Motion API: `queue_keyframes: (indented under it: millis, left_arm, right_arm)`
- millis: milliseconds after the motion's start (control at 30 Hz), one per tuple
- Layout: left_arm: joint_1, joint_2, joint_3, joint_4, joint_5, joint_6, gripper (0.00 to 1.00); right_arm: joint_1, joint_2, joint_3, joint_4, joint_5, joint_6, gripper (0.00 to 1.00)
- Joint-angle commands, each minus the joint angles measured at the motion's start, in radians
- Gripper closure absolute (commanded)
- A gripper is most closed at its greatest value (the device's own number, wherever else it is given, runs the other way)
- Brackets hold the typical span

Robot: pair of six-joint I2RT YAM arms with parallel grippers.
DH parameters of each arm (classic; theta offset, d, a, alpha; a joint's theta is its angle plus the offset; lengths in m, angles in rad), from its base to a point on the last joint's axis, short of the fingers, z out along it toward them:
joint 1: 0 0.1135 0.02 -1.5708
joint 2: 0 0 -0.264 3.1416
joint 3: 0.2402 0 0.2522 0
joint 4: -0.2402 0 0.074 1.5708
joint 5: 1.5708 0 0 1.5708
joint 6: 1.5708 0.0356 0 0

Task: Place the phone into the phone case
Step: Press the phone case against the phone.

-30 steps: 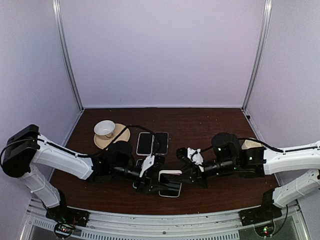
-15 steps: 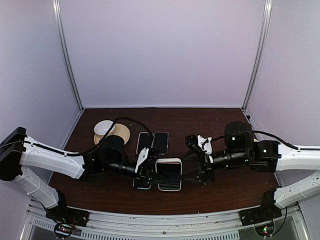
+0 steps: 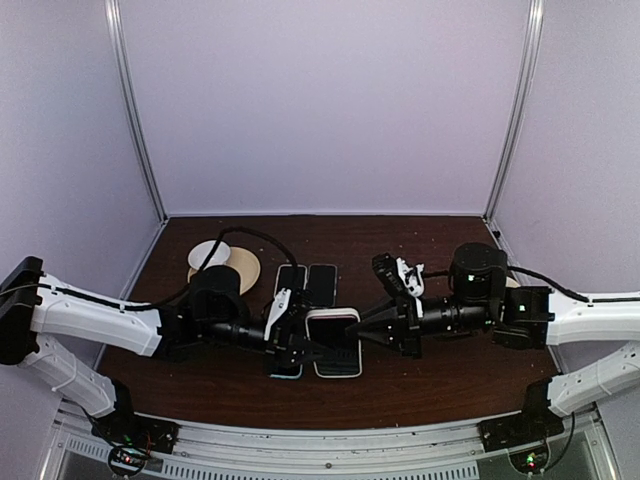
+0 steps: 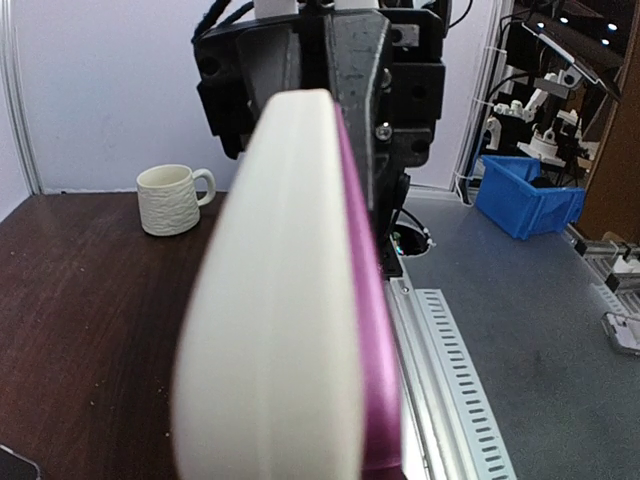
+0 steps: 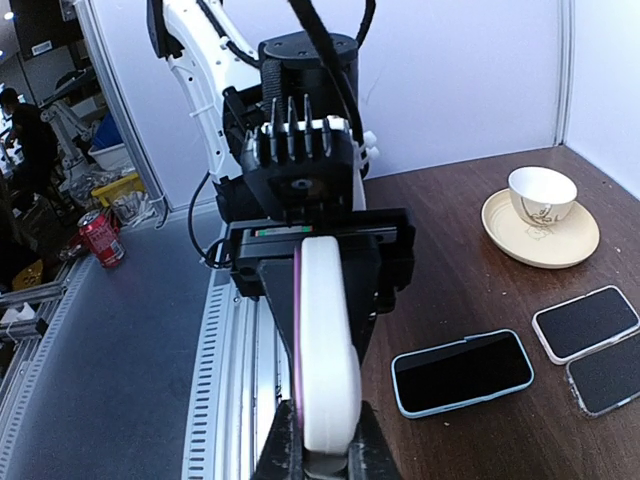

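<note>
So the left gripper (image 3: pixel 303 344) and right gripper (image 3: pixel 368 339) each pinch an end of the phone case (image 3: pixel 335 345). The left wrist cam gets a ribbed mug (image 4: pixel 175 198), the right one a red can (image 5: pixel 102 237).

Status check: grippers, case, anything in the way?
Left gripper and right gripper both shut on white phone case, one at each side. Cannot tell if anything sits inside. Blue-cased phone lies flat by left jaws.
</note>
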Motion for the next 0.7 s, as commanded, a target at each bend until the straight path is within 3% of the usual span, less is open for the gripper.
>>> queue_keyframes:
  millis: [0,33,67,133,167,233,333,467,500,567,600,667]
  left_arm:
    - [-0.004,-0.031,0.025,0.08,0.016,0.002,1.0]
    - [-0.005,-0.03,0.026,0.079,0.016,0.001,1.0]
    - [-0.006,-0.028,0.028,0.078,0.016,-0.002,0.93]
    - [-0.007,-0.026,0.033,0.078,0.009,-0.011,0.69]
    - [-0.007,-0.026,0.035,0.078,0.004,-0.015,0.62]
    - [-0.007,-0.029,0.035,0.078,-0.007,-0.019,0.58]
    - [-0.008,-0.029,0.037,0.076,-0.027,-0.027,0.66]
    - [-0.009,-0.032,0.036,0.079,-0.031,-0.041,0.98]
    - [-0.008,-0.034,0.036,0.08,-0.032,-0.043,1.0]
    - [-0.009,-0.034,0.031,0.084,-0.036,-0.042,1.0]
    - [-0.008,-0.037,0.03,0.085,-0.039,-0.037,1.0]
    - [-0.009,-0.037,0.03,0.082,-0.041,-0.033,1.0]
  right_arm:
    - [-0.006,-0.009,0.024,0.037,-0.019,0.028,1.0]
    - [-0.006,-0.015,0.019,0.051,-0.019,0.034,1.0]
    - [-0.006,-0.02,0.016,0.063,-0.014,0.037,1.0]
    - [-0.006,-0.023,0.024,0.059,-0.005,0.036,1.0]
    - [-0.006,-0.024,0.032,0.046,0.005,0.033,1.0]
    - [-0.006,-0.027,0.041,0.026,0.023,0.024,1.0]
    - [-0.005,-0.032,0.043,0.026,0.032,0.013,1.0]
    - [-0.005,-0.033,0.053,0.002,0.031,0.0,1.0]
    - [-0.005,-0.034,0.054,-0.008,0.031,-0.004,0.99]
    - [-0.006,-0.042,0.052,-0.017,0.035,-0.002,0.7]
    - [-0.006,-0.045,0.05,-0.018,0.038,-0.004,0.62]
    - [-0.006,-0.046,0.049,-0.014,0.04,-0.002,0.57]
